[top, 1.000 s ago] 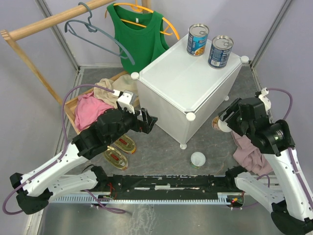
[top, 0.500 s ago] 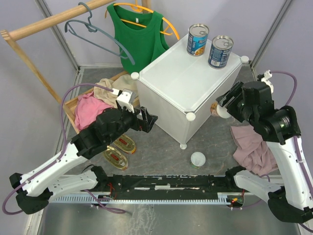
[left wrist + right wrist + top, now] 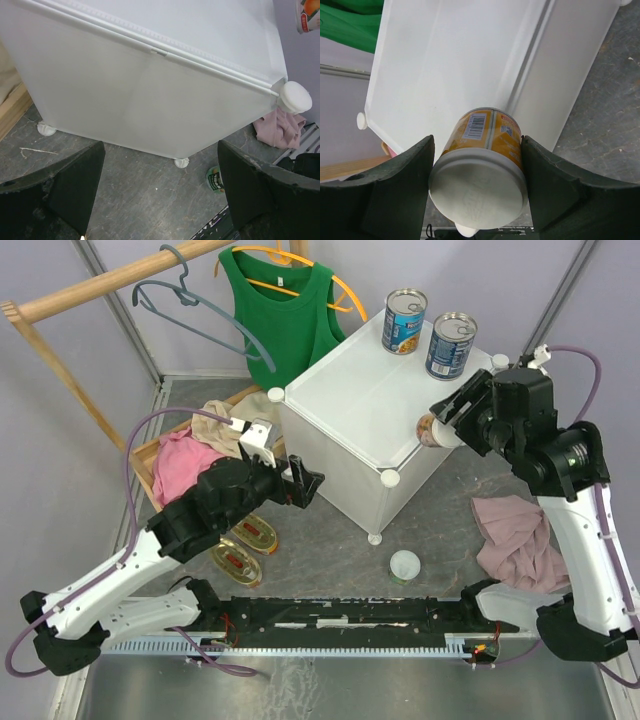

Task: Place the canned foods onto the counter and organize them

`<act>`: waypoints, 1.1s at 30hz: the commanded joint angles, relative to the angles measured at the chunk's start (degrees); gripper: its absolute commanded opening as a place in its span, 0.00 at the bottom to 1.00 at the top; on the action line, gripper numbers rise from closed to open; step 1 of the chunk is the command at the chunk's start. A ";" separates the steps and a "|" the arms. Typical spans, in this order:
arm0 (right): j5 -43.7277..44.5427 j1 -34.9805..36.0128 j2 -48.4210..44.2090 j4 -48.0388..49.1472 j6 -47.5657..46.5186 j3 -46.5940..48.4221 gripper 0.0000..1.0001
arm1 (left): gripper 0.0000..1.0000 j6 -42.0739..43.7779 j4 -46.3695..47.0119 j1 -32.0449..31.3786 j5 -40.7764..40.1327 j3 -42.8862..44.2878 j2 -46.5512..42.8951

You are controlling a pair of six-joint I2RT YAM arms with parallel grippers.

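The counter, a white cube cabinet with corner knobs, holds two tall blue-label cans at its far corner. My right gripper is shut on a small white-lidded can with an orange label, held tilted over the counter's right edge. A second white-lidded can stands on the floor in front of the counter and shows in the left wrist view. Two flat gold tins lie on the floor under my left arm. My left gripper is open and empty beside the counter's front wall.
A wooden tray with pink and beige clothes stands left of the counter. A green top hangs on an orange hanger from a wooden rail, next to a grey hanger. A mauve cloth lies on the floor at the right.
My right gripper has lifted the small white-lidded can from beside the counter's right leg up and back to the level of the counter top. The left arm has hardly moved.
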 commanded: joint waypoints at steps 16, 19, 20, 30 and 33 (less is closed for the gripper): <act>-2.68 1.00 10.28 9.21 0.79 10.11 0.01 | 0.99 0.94 4.59 -0.22 0.96 5.32 3.15; -2.68 1.40 11.51 8.81 0.63 10.98 0.01 | 0.99 1.14 5.17 -0.17 1.02 5.59 3.58; -2.68 1.52 11.96 8.55 0.54 11.38 0.01 | 0.99 1.23 5.37 -0.16 1.07 5.63 3.73; -2.09 2.69 16.49 6.03 -0.18 15.30 0.03 | 0.99 1.69 7.11 -0.11 1.92 6.49 5.66; -2.07 2.84 17.74 5.66 -0.31 16.20 0.04 | 0.99 1.86 7.44 -0.11 2.12 6.68 6.11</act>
